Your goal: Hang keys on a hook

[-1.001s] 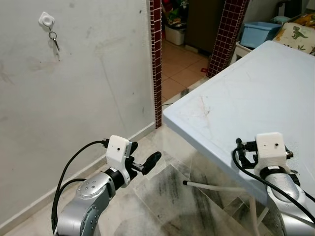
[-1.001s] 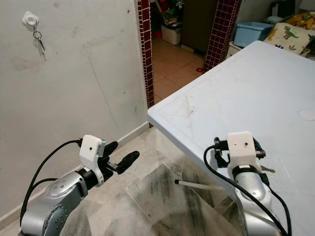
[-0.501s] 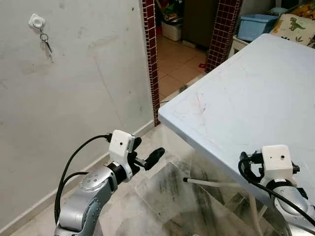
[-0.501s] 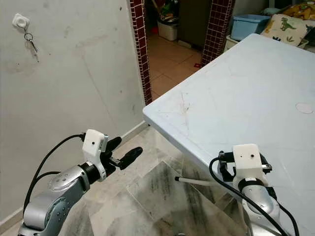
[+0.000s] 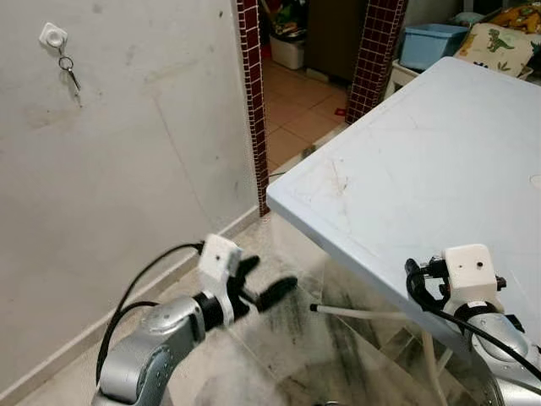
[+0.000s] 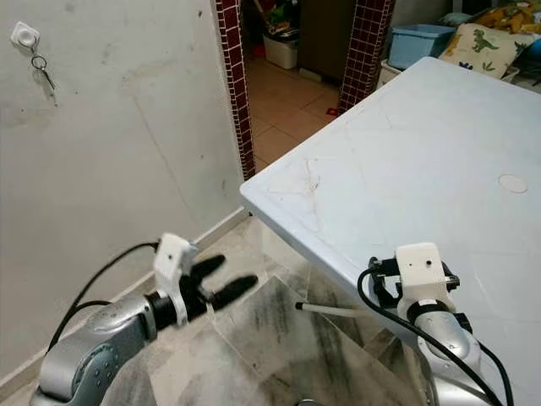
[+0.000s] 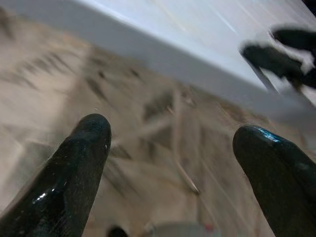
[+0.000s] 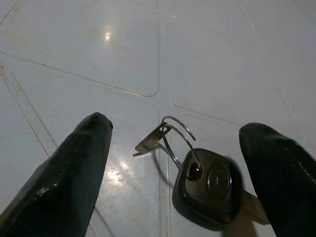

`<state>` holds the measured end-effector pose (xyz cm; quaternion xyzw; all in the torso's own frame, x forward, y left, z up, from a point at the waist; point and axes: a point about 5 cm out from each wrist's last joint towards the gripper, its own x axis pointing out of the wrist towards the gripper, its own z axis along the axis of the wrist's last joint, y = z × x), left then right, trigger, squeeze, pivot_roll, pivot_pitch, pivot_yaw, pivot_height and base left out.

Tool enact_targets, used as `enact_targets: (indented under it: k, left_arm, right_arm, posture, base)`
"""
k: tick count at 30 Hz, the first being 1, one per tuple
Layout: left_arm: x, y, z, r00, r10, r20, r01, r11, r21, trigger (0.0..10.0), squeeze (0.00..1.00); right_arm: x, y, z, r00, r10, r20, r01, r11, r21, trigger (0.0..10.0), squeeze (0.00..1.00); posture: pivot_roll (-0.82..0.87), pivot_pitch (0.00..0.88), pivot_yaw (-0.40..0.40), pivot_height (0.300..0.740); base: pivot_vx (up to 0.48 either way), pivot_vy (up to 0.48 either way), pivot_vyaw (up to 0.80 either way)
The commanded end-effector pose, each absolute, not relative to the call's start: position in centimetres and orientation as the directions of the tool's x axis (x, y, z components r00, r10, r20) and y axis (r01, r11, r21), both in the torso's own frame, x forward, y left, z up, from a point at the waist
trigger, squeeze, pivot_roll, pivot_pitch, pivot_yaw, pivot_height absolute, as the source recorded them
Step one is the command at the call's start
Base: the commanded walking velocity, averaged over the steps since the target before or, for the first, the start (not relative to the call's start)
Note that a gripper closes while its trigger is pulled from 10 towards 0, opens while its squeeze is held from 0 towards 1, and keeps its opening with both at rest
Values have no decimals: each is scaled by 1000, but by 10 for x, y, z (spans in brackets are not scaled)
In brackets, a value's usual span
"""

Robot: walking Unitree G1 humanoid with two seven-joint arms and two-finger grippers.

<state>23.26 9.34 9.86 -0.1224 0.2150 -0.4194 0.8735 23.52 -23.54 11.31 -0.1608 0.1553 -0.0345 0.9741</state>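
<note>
Right tool hovers low over the pale blue counter, fingers spread wide to either side of a black-headed key lying flat on the surface, its wire ring carrying a small metal tag. At lower left of the head views, the left tool is held out above the marbled floor, fingers spread with nothing between them. At upper left, a white hook on the grey wall already carries another small key on a ring
</note>
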Motion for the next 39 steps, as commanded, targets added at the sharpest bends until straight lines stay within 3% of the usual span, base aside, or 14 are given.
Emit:
enact_targets:
  k: [1,9,10,11,12,39]
  left_arm:
    - [229,93,102,518,-810,-277,704,587,-399,10000,0]
    - [226,96,103,459,-836,-301,732,548,-405,10000,0]
    - [226,97,104,458,-837,-301,733,547,-405,10000,0]
    - [227,97,104,458,-836,-302,734,547,-403,10000,0]
    - [228,97,104,460,-836,-301,735,548,-400,10000,0]
    - [224,94,103,448,-840,-307,747,540,-388,10000,0]
  right_arm:
    - [234,-237,104,934,-129,-332,17,947,-320,10000,0]
    - [233,-235,102,936,-103,-336,-3,954,-300,10000,0]
    - [233,-234,102,937,-98,-336,-7,955,-297,3255,0]
    - [234,-234,102,937,-92,-336,-10,956,-292,667,0]
    - [235,-233,102,938,-87,-336,-15,957,-289,0,0]
    - [237,-230,99,935,-63,-350,-38,960,-276,0,0]
  posture:
    - [-53,118,80,740]
    - [-53,118,80,740]
    - [-53,118,80,740]
    - [-52,113,79,740]
    - [-52,113,79,740]
    - [-50,108,73,740]
  base:
    - [0,0,0]
    - [0,0,0]
    - [0,0,0]
    - [0,0,0]
    - [0,0,0]
    - [0,0,0]
